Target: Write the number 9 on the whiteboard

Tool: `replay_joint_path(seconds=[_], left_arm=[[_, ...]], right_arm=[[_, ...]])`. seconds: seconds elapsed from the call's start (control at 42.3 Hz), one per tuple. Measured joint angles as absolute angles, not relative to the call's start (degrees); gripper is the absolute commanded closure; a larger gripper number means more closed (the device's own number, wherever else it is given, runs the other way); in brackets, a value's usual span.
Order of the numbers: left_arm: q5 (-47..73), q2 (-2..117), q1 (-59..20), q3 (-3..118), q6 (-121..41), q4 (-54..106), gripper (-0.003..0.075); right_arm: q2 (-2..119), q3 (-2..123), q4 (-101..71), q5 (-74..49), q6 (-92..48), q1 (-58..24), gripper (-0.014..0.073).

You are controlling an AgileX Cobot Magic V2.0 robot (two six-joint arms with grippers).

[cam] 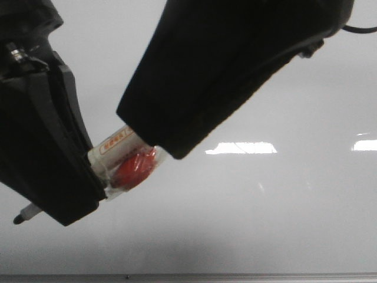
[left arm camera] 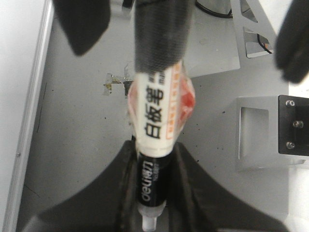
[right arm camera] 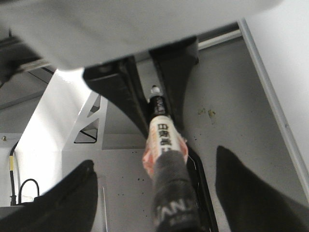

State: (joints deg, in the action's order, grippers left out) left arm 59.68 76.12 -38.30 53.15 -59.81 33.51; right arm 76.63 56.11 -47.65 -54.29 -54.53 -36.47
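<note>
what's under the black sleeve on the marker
The black sleeve hides the marker's rear end. Below it, the white label and red patch show; the left gripper clamps the front.

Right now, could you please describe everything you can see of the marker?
The marker has a black barrel, a white label with black characters and orange trim, crinkled clear wrap over a red patch, and a dark fabric-like sleeve on its rear. The left claw clamps its barrel near the bare tip, which slants down over the whiteboard.
</note>
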Motion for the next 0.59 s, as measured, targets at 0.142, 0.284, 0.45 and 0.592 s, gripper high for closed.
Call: replay_joint_path(seconds=[0.142,0.284,0.45,0.592], left_arm=[[59.7,76.1,-38.3,53.1,-59.8,33.6,0.0722],[59.8,76.1,-38.3,53.1,-60.5,34.6,0.0722],[59.8,76.1,-38.3,53.1,-62.3,36.1,0.0722],[59.8,76.1,-38.3,53.1,-62.7,36.2,0.0722]], right_arm=[[77.2,56.1,-48.2,-53.4,-54.5,-36.5,0.0058],[78.2,56.4,-48.7,-52.9,-54.6,-36.5,0.0063],[79.9,56.4,-49.7,-52.6,-54.7,-36.5,0.0207],[80.2,56.4,-50.4,-53.0,-54.9,-36.5,0.0396]])
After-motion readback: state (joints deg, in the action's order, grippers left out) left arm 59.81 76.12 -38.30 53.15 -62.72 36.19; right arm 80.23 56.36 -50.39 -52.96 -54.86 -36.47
